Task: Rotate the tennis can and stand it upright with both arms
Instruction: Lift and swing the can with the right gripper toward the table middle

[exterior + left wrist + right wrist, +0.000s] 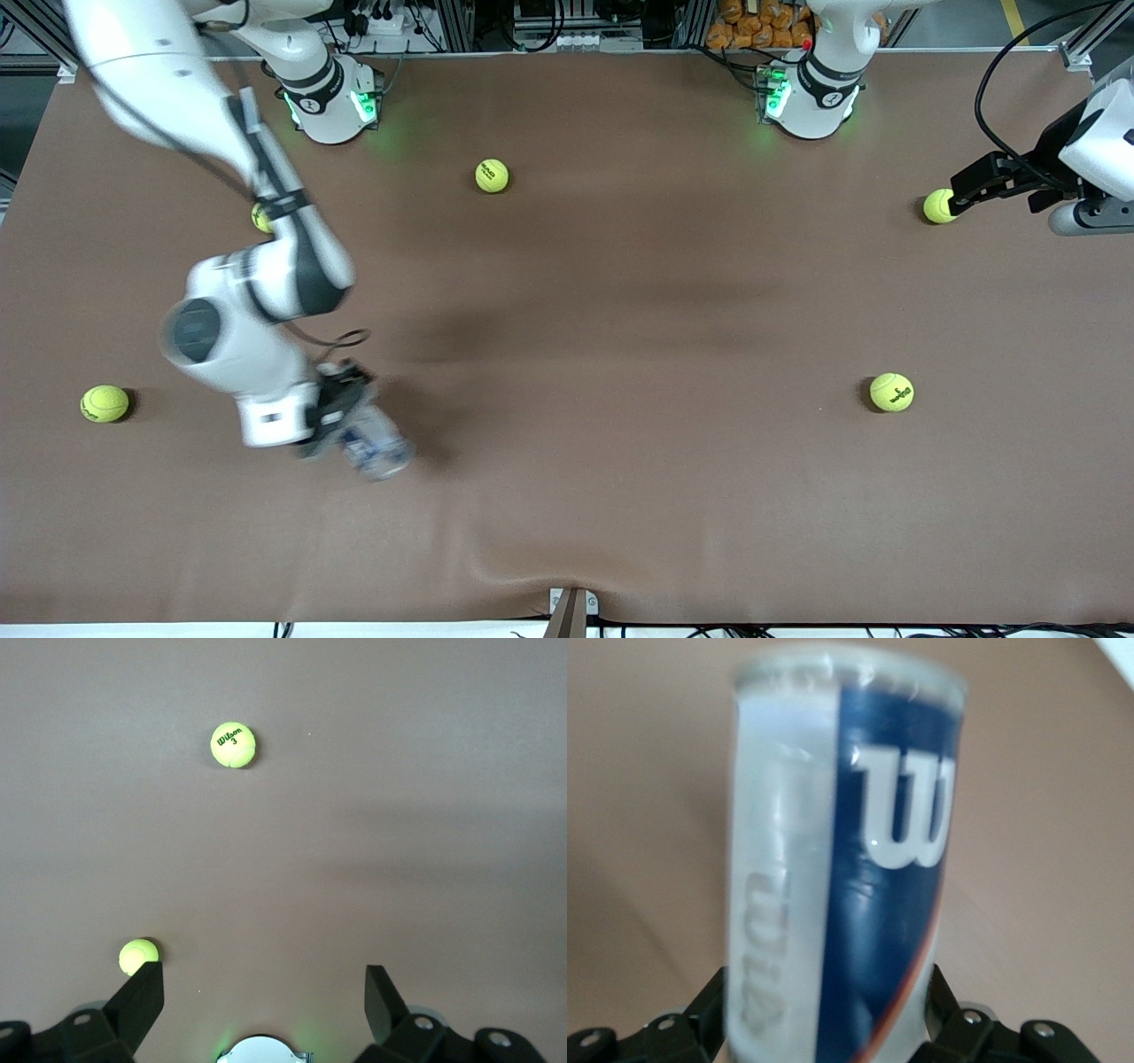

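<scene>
The tennis can [379, 450] is clamped in the right tool [341, 416], up over the surface [620, 354] at about 7 o'clock in the front view, blurry, so I can't tell its tilt. In the right wrist view the can [842, 868] sits squeezed between both fingers [700, 1010]. The left tool [970, 190] hangs spread wide with nothing in it at about 2 o'clock, just beside a tennis ball [937, 206]. Another ball [891, 392] lies around 4 o'clock.

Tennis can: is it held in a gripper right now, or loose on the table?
Held. The tennis can sits between the right gripper fingers, which close on its sides.
</scene>
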You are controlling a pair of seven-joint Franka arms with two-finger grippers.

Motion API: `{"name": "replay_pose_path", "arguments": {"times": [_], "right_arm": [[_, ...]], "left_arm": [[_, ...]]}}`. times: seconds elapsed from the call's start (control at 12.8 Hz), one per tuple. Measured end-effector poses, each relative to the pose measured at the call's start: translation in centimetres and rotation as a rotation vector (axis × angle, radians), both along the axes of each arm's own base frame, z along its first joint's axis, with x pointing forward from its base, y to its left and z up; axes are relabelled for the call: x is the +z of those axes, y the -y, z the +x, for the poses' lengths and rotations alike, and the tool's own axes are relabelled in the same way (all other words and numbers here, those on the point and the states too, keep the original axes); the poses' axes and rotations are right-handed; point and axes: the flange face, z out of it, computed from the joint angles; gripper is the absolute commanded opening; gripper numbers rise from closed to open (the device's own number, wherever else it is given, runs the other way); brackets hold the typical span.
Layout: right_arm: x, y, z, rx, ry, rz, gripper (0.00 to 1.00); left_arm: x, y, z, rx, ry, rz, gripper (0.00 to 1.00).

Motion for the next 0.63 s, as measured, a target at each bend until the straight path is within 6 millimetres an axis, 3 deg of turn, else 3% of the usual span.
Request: {"name": "replay_pose_path", "arguments": {"times": [0.24, 0.39, 0.47, 0.63], "right_arm": [[-0.3, -13.0, -5.8, 0.247, 0.012, -0.023, 0.94], [-0.4, -18.6, -9.4, 0.378, 0.034, -0.066, 0.95], [-0.6, -19.7, -10.2, 0.405, 0.039, -0.079, 1.0], [-1.0, -18.5, -9.3, 0.399, 0.04, -0.096, 1.0]], "left_arm": [[-0.1, 0.0, 0.0, 0.0, -0.001, 0.0, 1.0], [-0.2, 0.0, 0.1, 0.0, -0.003, 0.0, 1.0], [-0.2, 0.0, 0.1, 0.0, -0.004, 0.0, 1.0], [-0.3, 0.0, 0.1, 0.0, -0.006, 0.0, 1.0]]}}
